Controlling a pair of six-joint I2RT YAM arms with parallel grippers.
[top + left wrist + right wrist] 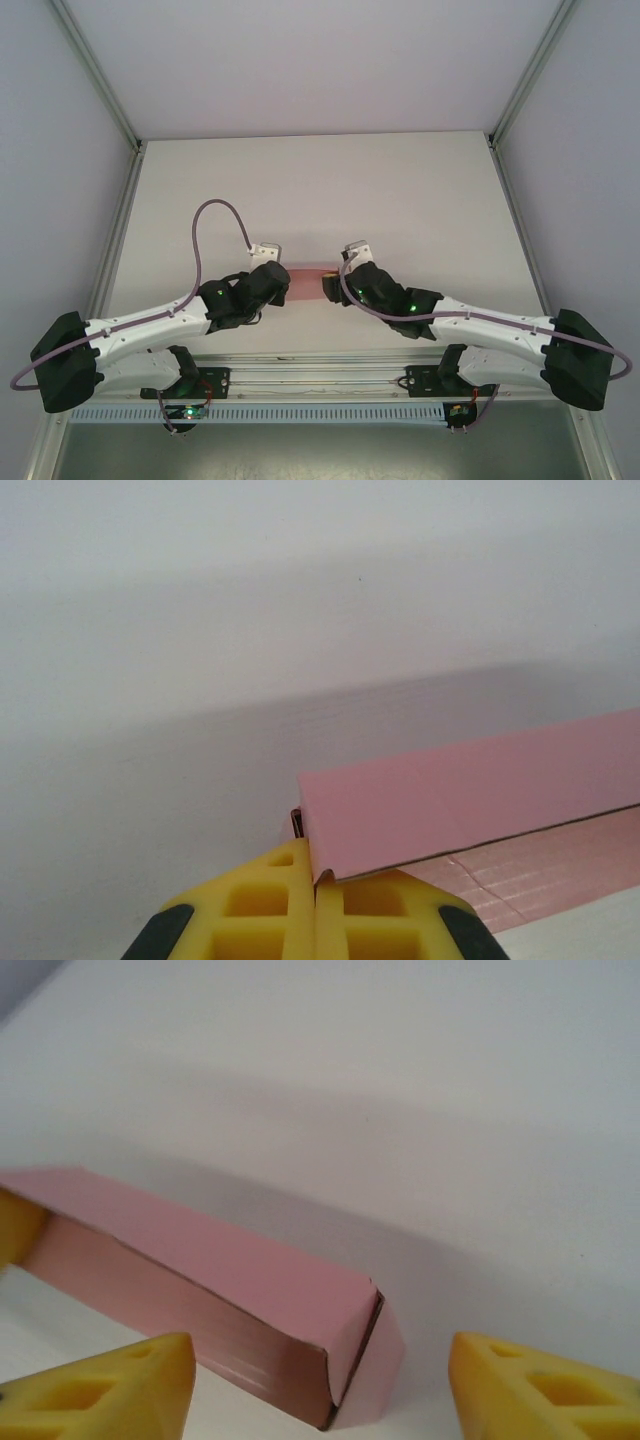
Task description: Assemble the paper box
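So we've got the white table (pixel 320 190), and both arms reach in from the near corners and meet roughly mid-table, closer to the near edge. The left arm (pixel 150 325) stretches low and slanted toward the centre with its wrist turned inward. The right arm (pixel 480 325) mirrors it from the other side. Each has a purple cable looping along it.

Between the two wrists sits the paper box (pixel 308 277), which from above is just a short pink strip bridging the gap. On the left wrist camera it's a long, folded pink sleeve (pixel 470 790) running off to the right. On the right wrist camera we see it lengthwise (pixel 200 1260), with its near end closed and a small flap angled out there. We can't tell if it rests on the table or hangs just above it.

The left gripper (pixel 315 865) has its yellow fingers (pixel 260 910) pressed together on the box's left end corner, pinching the card. The right gripper (pixel 320 1350) is spread wide, with one yellow finger (pixel 110 1390) on each side of the closed end and neither touching it.
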